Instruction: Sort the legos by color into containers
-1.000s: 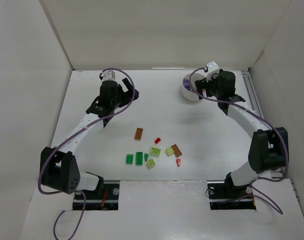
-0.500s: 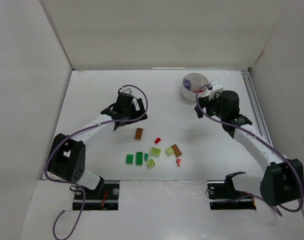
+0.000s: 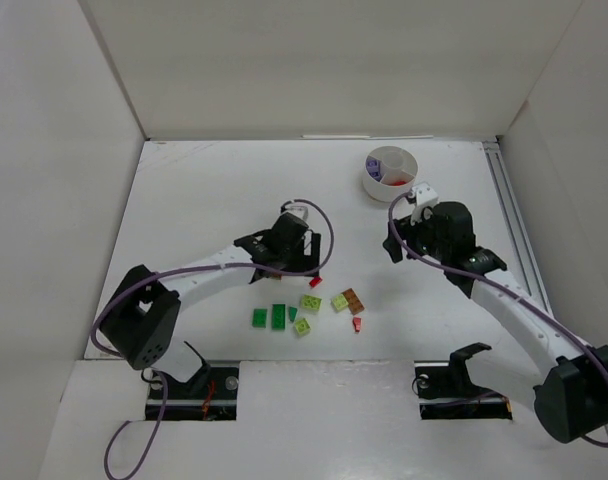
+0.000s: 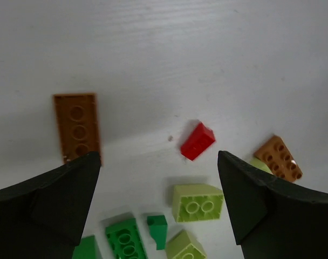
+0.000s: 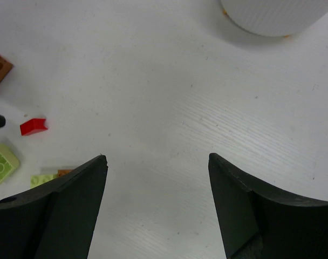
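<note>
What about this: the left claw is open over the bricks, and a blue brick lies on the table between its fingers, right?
Not blue: that brick is red. The left wrist view shows it on the table between fingers of the open left claw.

White arms (image 3: 209, 270), black joints (image 3: 144, 330) (purple cables (image 3: 108, 452)), dark pincer fingers (image 4: 45, 205)
</note>
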`<action>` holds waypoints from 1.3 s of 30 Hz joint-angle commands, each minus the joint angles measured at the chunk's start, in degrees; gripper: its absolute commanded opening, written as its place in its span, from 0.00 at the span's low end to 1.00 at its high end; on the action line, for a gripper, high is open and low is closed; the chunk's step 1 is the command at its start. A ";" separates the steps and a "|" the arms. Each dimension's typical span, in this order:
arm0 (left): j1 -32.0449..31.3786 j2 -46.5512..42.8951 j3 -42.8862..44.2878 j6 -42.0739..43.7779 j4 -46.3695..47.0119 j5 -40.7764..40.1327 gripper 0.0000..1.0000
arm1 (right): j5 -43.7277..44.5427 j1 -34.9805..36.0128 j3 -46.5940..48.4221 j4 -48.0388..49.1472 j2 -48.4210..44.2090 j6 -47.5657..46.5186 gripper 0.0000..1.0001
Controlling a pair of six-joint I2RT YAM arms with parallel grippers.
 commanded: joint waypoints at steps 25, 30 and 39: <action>-9.26 13.29 5.60 17.32 6.80 2.53 0.39 | 4.93 1.10 -4.42 -4.91 -7.48 2.33 0.80; -9.87 13.82 6.75 17.32 5.04 2.53 0.18 | 4.94 0.58 -4.42 -4.91 -8.02 2.33 0.80; -11.01 12.68 14.81 16.26 4.52 -1.94 0.05 | 12.82 -1.27 -3.37 -7.54 -13.55 6.37 0.82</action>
